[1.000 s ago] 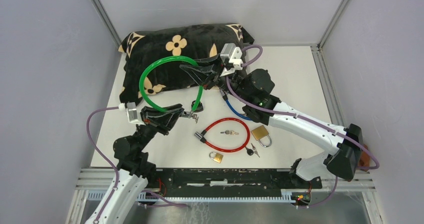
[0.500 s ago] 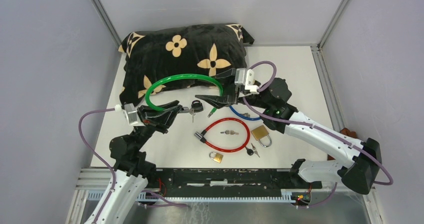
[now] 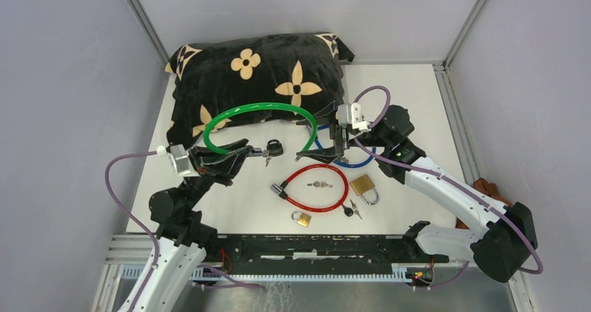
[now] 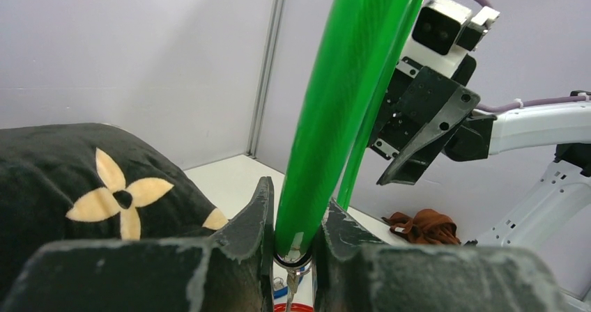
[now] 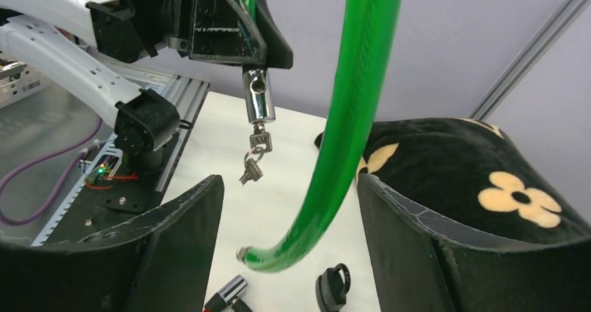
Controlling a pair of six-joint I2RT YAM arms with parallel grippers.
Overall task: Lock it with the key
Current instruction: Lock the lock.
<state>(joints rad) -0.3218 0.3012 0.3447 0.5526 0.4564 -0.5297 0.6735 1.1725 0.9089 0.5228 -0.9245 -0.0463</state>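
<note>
My left gripper [image 3: 239,152] [image 4: 298,218] is shut on the green cable lock [image 3: 261,108] [image 4: 341,96] near its silver barrel [image 5: 256,96]. A key [image 3: 267,160] [image 5: 252,157] sits in the barrel, with its ring hanging below. The cable arcs up over the pillow and comes down on the right. Its free end [image 3: 304,154] [image 5: 245,254] hangs loose between the fingers of my right gripper [image 3: 315,132] [image 5: 289,186], which is open and not touching it.
A black flowered pillow [image 3: 258,72] fills the back left. On the table lie a red cable lock [image 3: 313,186], a blue cable lock [image 3: 352,162], a large brass padlock [image 3: 362,185], a small one [image 3: 301,219] and a black padlock [image 3: 274,145]. A brown cloth [image 3: 488,186] lies at the right edge.
My right gripper has opened and let go of the green cable's free end, moving right and toward the front. The green arc swung forward but is still over the pillow. My left gripper kept its hold.
</note>
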